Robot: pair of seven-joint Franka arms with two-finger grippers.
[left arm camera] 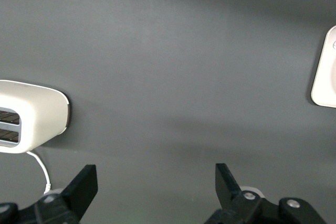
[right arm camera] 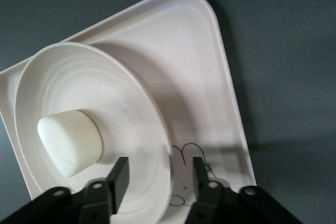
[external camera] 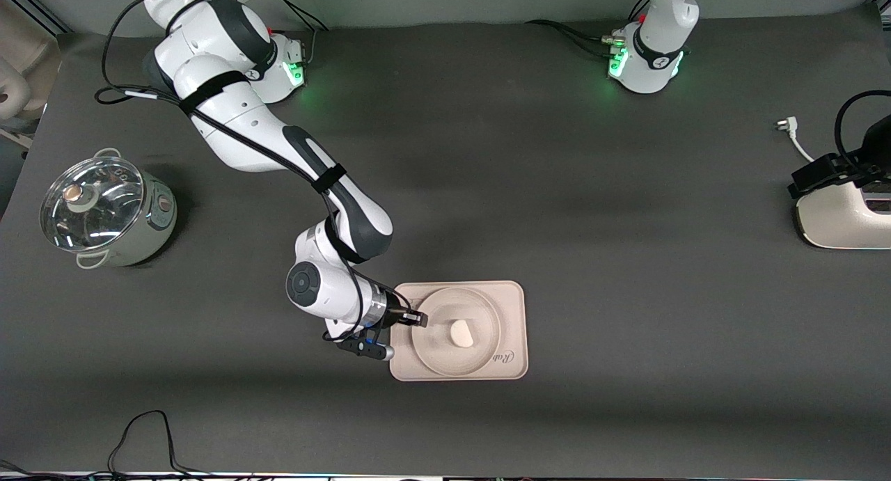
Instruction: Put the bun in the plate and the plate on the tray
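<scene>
A: Right gripper [right arm camera: 156, 178] low at the plate [external camera: 445, 356], at the rim on the right arm's side. Jaws straddle that rim, parted, one inside, one outside; no squeeze visible.

B: And the load?

A: Bun [external camera: 461, 333] lies in the plate's well, flat side to one flank. Plate sits on the tray [external camera: 511, 300], filling most of it; the script lettering shows at one corner.

B: Handling?

A: By my guess the plate is stiff, light and smooth-glazed, so it could slip in a pinch. The raised rim is the only purchase; the present spot looks sound. The bun looks soft and light, and may roll if the plate tips.

B: Other arm?

A: Left gripper [left arm camera: 156, 184] waits over bare mat near the toaster [left arm camera: 31, 116], fingers spread wide, holding nothing.
</scene>
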